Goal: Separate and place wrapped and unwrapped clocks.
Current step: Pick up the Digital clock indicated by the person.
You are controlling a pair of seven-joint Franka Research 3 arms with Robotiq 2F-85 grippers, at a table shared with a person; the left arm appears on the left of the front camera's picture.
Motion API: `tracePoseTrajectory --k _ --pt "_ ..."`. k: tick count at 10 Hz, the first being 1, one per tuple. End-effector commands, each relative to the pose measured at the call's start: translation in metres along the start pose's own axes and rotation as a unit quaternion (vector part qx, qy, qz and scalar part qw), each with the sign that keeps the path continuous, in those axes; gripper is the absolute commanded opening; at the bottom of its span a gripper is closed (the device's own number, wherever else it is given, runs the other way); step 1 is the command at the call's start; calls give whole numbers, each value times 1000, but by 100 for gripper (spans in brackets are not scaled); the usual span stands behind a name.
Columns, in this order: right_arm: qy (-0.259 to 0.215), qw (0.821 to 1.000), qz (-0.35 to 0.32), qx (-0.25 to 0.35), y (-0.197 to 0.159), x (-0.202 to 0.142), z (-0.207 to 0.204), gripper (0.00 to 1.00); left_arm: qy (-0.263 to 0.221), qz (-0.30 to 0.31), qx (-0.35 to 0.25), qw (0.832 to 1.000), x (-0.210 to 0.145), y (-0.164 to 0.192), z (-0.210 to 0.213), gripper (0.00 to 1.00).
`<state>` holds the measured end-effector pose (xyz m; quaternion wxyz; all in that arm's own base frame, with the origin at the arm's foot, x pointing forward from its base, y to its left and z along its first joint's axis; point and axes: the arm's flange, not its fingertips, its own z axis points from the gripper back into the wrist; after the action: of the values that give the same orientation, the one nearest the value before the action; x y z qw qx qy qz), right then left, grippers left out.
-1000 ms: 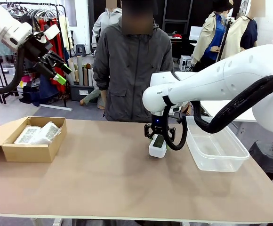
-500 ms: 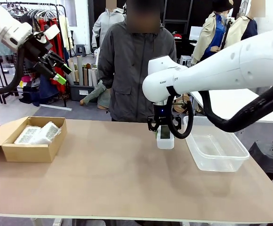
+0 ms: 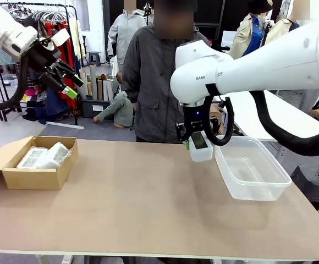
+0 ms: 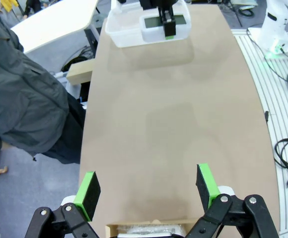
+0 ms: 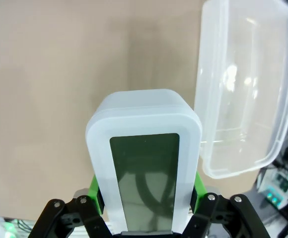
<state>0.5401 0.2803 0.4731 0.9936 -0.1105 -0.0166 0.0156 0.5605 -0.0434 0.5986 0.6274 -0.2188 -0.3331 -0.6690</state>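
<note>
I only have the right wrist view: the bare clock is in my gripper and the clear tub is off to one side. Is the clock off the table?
Observer: Yes. In the front view the right gripper holds the bare clock in the air, beside the clear tub's left side, not over it yet.
Operator: Where are the wrapped ones?
Observer: Two bubble-wrapped bundles lie in the cardboard box at the table's left end.
Operator: And the left arm?
Observer: The left gripper is raised high above that box, open, holding nothing.
Operator: Anyone near the tub?
Observer: A person in a grey jacket stands at the far edge behind the clock; I see no hands over the table.
</note>
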Motion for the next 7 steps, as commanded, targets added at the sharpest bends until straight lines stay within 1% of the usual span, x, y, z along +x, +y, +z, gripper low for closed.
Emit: tracePoseTrajectory --k 1,3,5,7 --pt "-28 998 62 1 -16 -10 20 0 0 -1 -2 1000 1 -1 1 100" --pt "-43 995 87 34 -21 -18 46 0 0 -1 -2 1000 1 -1 1 100" --pt "-69 992 84 57 -29 -27 74 0 0 -1 -2 1000 1 -1 1 100" --pt "-93 991 71 60 -33 -35 94 0 0 -1 -2 1000 1 -1 1 100"
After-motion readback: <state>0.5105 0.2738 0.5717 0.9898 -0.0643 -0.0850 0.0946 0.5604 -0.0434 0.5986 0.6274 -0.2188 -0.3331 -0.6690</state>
